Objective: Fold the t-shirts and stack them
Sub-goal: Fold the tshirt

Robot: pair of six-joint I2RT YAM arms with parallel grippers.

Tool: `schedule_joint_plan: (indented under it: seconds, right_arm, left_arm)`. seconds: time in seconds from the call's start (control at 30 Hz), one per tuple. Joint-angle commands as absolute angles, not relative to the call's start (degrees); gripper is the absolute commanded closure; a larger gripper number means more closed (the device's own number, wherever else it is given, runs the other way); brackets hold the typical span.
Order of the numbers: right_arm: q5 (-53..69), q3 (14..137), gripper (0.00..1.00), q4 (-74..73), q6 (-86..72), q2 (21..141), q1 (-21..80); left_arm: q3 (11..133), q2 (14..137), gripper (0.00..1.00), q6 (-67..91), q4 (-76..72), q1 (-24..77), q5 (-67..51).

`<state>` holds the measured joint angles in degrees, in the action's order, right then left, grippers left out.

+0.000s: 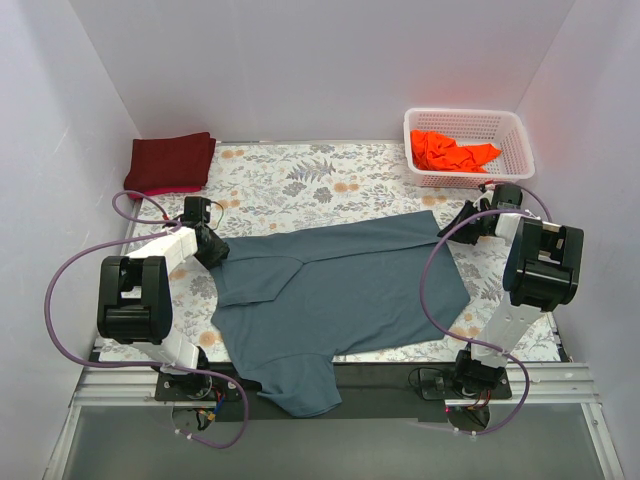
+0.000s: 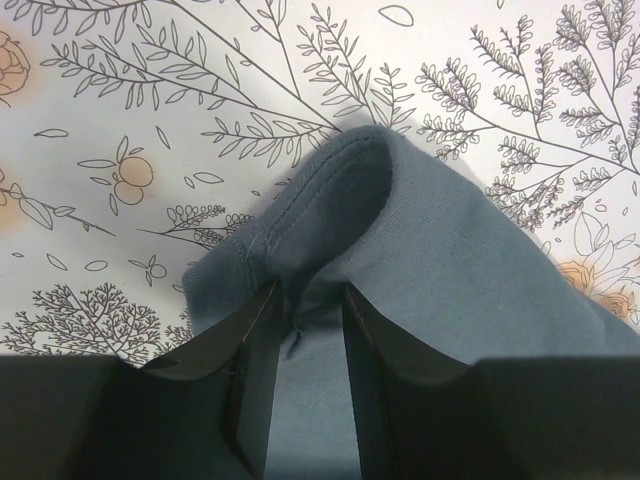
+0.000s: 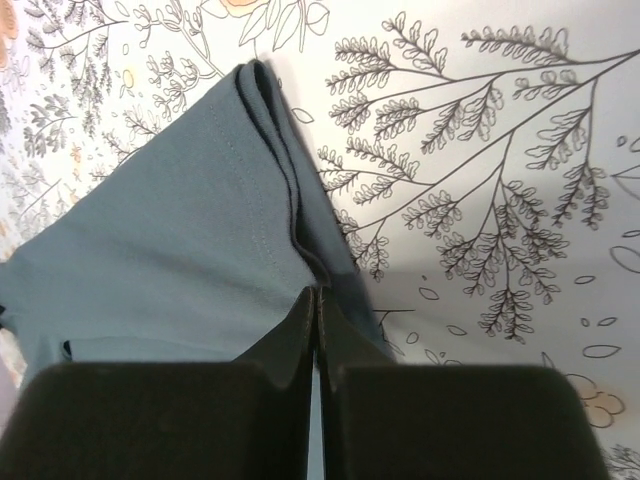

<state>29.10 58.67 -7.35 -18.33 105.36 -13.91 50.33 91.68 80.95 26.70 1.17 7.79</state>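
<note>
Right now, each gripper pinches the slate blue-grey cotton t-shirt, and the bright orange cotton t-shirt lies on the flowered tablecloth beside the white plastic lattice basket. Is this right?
Not quite: the bright orange t-shirt lies inside the white lattice basket, as the top external view shows. Only the right gripper pinches the slate blue-grey t-shirt.

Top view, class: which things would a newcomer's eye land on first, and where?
The blue-grey t-shirt sprawls across the middle of the flowered table, its far edge pinched at the right end by the right gripper. A bright orange shirt lies crumpled in the white basket at far right; a folded maroon shirt sits at far left.
</note>
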Motion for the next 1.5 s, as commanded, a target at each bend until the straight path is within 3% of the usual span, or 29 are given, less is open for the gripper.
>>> schedule_joint_plan:
  seconds: [0.0, 0.07, 0.13, 0.33, 0.47, 0.57, 0.63, 0.83, 0.93, 1.07, 1.47]
  right_arm:
    - [26.19, 61.08, 0.98, -8.35, -14.94, 105.11, -14.24]
    - [26.02, 61.08, 0.94, -8.44, -14.24, 105.29, -14.24]
    - [25.93, 61.35, 0.91, -8.87, -13.80, 105.12, -14.24]
    - [22.77, 63.63, 0.62, -13.43, -12.92, 101.43, -12.66]
    - [14.53, 64.77, 0.45, -17.13, -12.31, 96.69, -7.93]
    - [8.81, 65.83, 0.39, -19.50, -11.26, 92.47, -3.02]
    - [7.39, 66.62, 0.38, -20.21, -8.89, 90.18, -0.10]
    - [9.05, 65.83, 0.38, -18.64, -0.20, 87.10, 22.47]
    - [6.69, 66.53, 0.38, -16.36, 4.38, 88.24, 37.30]
    - [6.06, 68.64, 0.38, -12.49, 6.41, 91.75, 47.25]
    - [5.10, 75.14, 0.38, -3.08, 10.81, 104.85, 62.92]
  left_arm:
    - [48.60, 92.99, 0.69, 79.54, 30.76, 0.09, 10.90]
    - [48.95, 92.12, 0.65, 79.28, 30.85, 0.09, 11.16]
    - [50.09, 91.23, 0.54, 78.84, 31.11, 0.09, 11.16]
    - [56.50, 86.50, 0.29, 75.77, 36.03, 0.18, 10.20]
    - [59.06, 82.36, 0.18, 75.85, 42.34, 0.26, 7.83]
    - [58.10, 77.98, 0.13, 75.76, 45.95, 0.53, 5.63]
    - [56.70, 75.77, 0.13, 76.02, 47.54, 1.84, 4.05]
    - [50.20, 67.94, 0.13, 80.85, 50.01, 3.78, 3.33]
    - [48.43, 67.41, 0.13, 83.84, 49.40, 3.78, 3.78]
    - [46.41, 68.11, 0.14, 86.74, 46.76, 3.78, 3.69]
    - [43.59, 70.31, 0.17, 89.30, 43.42, 3.78, 7.21]
